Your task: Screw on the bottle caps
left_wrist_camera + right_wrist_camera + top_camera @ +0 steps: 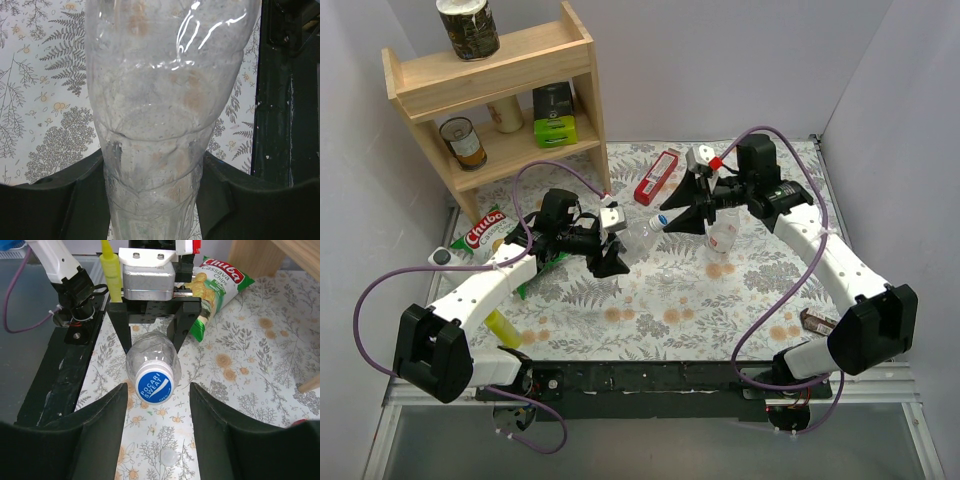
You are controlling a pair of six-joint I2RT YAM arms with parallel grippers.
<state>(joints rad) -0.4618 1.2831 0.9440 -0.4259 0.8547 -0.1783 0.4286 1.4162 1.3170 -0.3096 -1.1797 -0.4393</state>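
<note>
Fingers [610,262] of the left gripper [620,240] clench the plain bottle [638,232] sideways. The blue cap [658,221] on its mouth points toward 2 o'clock, facing the right gripper [678,212]. The labelled bottle [722,236] stands at that gripper's 5 o'clock.

Left wrist: both pads [75,200] press the bottle's clear sides.

Right wrist: fingers [100,430] stand spread, flanking the blue cap without touching it. The pale cap [167,456] lies at 6 o'clock.
</note>
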